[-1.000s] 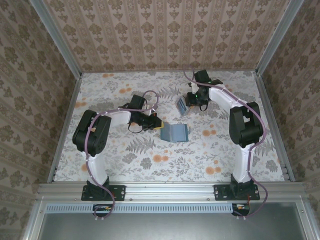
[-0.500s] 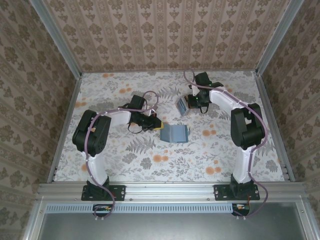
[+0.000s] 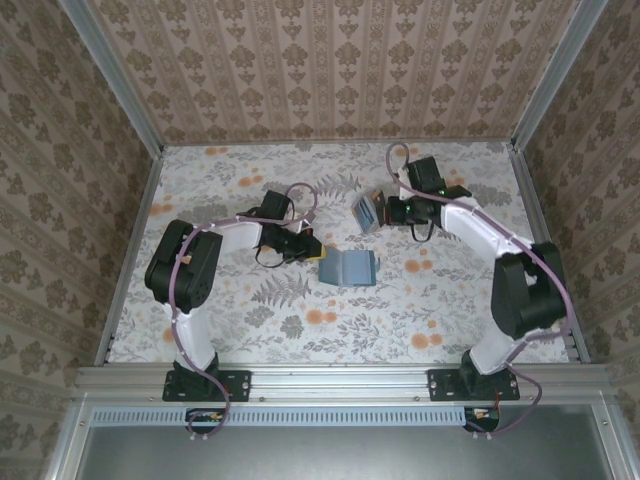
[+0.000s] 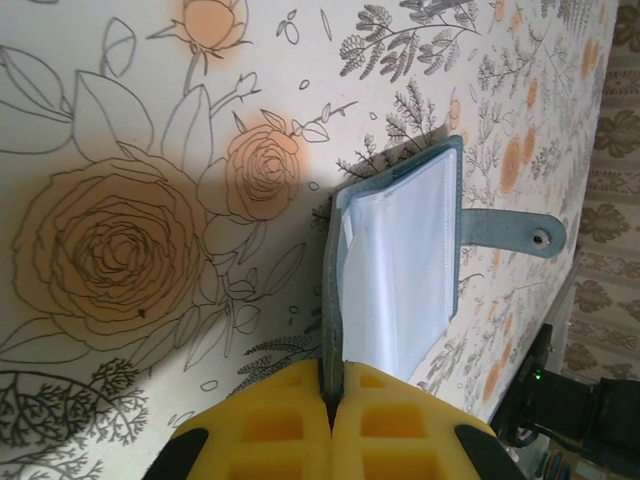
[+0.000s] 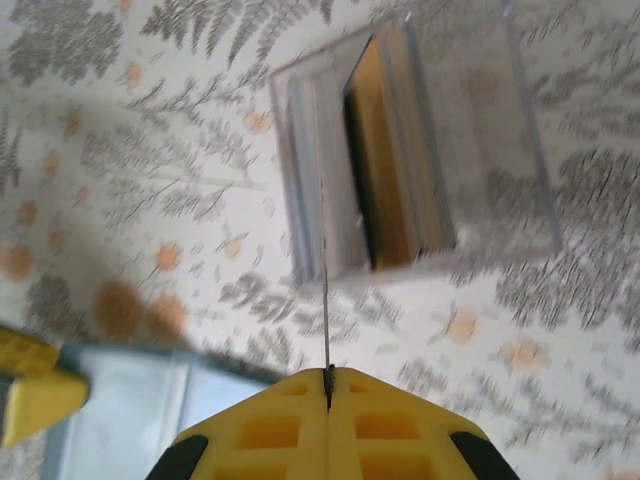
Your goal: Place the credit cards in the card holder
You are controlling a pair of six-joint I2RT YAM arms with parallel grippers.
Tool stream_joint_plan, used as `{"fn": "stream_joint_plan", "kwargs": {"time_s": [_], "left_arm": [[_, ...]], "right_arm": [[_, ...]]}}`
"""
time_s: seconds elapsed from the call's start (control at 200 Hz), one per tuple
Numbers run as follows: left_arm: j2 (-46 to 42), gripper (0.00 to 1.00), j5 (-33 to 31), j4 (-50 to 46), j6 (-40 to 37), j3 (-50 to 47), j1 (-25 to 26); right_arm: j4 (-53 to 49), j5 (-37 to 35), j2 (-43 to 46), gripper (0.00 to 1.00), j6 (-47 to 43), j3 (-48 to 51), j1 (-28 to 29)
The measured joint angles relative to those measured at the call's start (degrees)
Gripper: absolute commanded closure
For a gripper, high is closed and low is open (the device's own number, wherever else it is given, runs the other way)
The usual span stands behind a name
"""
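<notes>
Floral-patterned table (image 3: pixel 250 310). The open card holder (image 3: pixel 348 267) lies mid-table, its edge clamped in my left hand (image 4: pixel 330 378). My right hand (image 5: pixel 327 378) pinches one thin card (image 5: pixel 326 310) above the other credit cards (image 5: pixel 385 160). I should carry it level and slide it edge-first into a sleeve.

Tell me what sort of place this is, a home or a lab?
Probably a staged robot test booth, not a home: wallpaper panels box in a floral-covered table framed by aluminium rails, with the left arm and right arm bolted at its near edge.
</notes>
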State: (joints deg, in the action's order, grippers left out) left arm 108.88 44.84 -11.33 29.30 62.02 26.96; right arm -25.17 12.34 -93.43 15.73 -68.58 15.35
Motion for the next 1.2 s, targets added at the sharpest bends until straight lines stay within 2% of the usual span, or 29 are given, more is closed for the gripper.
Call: {"fn": "stream_joint_plan", "kwargs": {"time_s": [0.295, 0.46, 0.585, 0.775, 1.01, 1.2], "left_arm": [[0.0, 0.98, -1.8, 0.9, 0.0, -0.7, 0.0], [0.3, 0.97, -1.8, 1.1, -0.7, -0.8, -0.1], [1.6, 0.93, -1.8, 1.1, -0.9, -0.8, -0.1], [2.5, 0.87, -1.9, 1.0, -1.1, -0.8, 0.0], [2.5, 0.86, -2.5, 0.0, -2.0, -0.8, 0.0], [2.5, 0.87, -3.0, -0.5, -2.8, -0.8, 0.0]], "right_arm": [[7.3, 4.5, 16.3, 1.00, 12.7, 23.6, 8.6], [15.0, 10.7, 19.6, 1.00, 21.9, 32.3, 9.3], [20.4, 15.5, 18.4, 1.00, 26.1, 35.0, 9.3], [28.3, 21.8, 9.9, 1.00, 28.4, 35.0, 9.0], [31.4, 28.1, 0.7, 1.00, 27.9, 33.0, 4.8], [31.9, 29.3, -1.3, 1.00, 27.8, 31.2, 4.8]]}}
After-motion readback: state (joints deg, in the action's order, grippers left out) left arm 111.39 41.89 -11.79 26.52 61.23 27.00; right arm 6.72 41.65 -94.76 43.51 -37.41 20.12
